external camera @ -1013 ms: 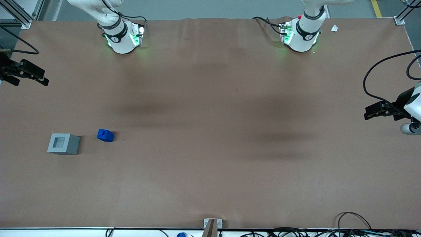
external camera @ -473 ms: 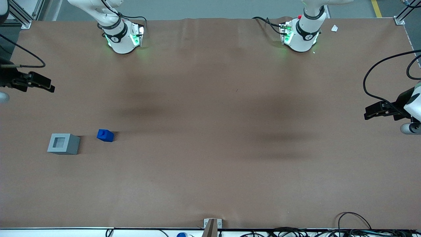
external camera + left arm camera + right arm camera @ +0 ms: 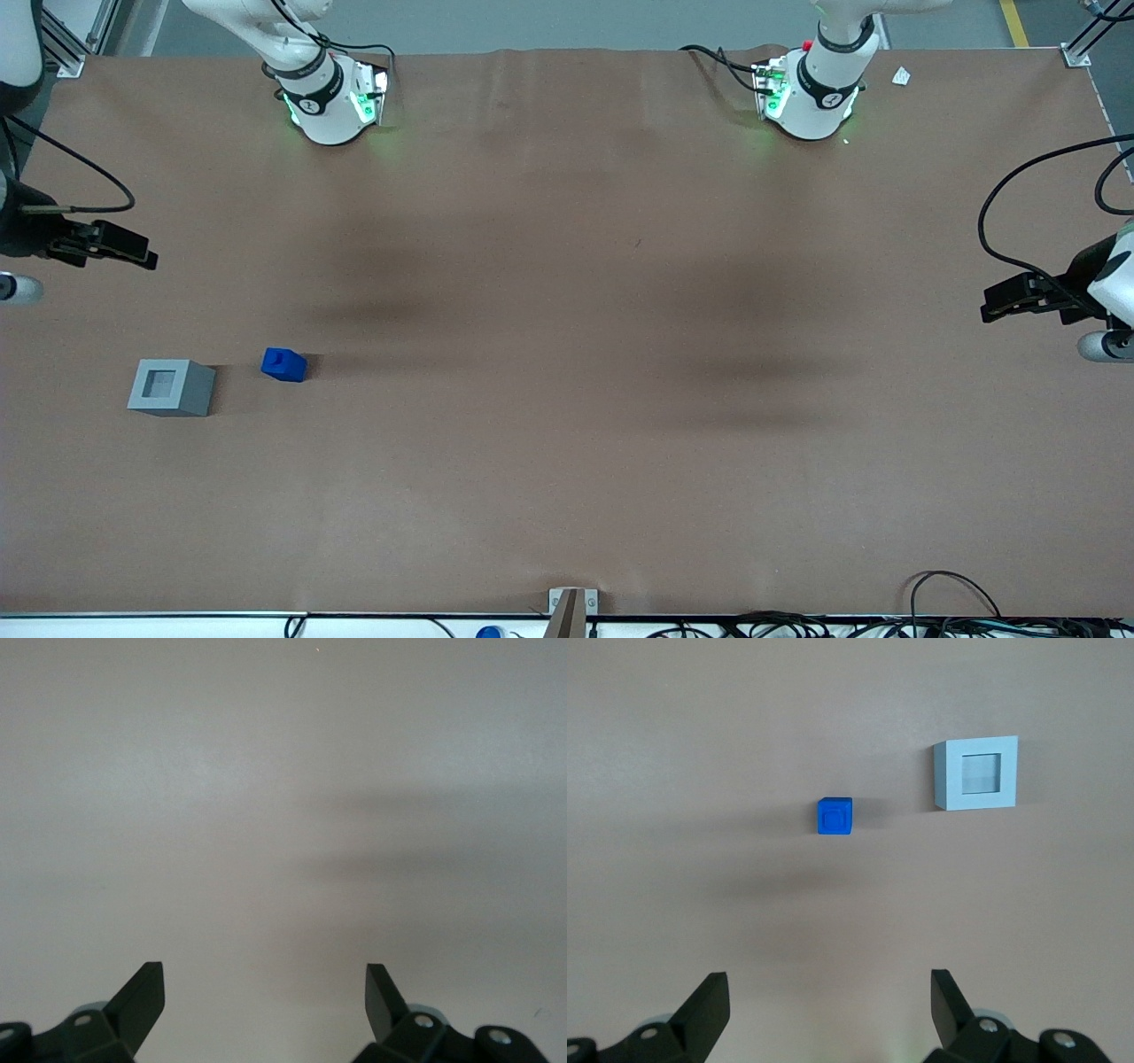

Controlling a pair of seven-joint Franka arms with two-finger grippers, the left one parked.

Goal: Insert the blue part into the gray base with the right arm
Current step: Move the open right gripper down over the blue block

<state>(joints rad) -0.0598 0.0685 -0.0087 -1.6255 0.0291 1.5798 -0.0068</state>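
The blue part (image 3: pixel 283 364) rests on the brown table with its stub up, beside the gray base (image 3: pixel 171 387), a gap of bare table between them. The base's square recess faces up. My right gripper (image 3: pixel 142 252) hangs above the table at the working arm's end, farther from the front camera than both blocks and well apart from them. Its wrist view looks down on the blue part (image 3: pixel 834 817) and the gray base (image 3: pixel 975 773), with the gripper (image 3: pixel 829 985) open and nothing between its fingers (image 3: pixel 709 1001).
Two white arm bases (image 3: pixel 328 97) (image 3: pixel 811 93) with green lights stand along the table's back edge. A black cable (image 3: pixel 75 164) loops from the working arm. Cables (image 3: pixel 939 611) and a small bracket (image 3: pixel 571 607) line the front edge.
My right gripper has come nearer the front camera and a little inward over the table, closing on the blocks. The blue part and gray base have not moved.
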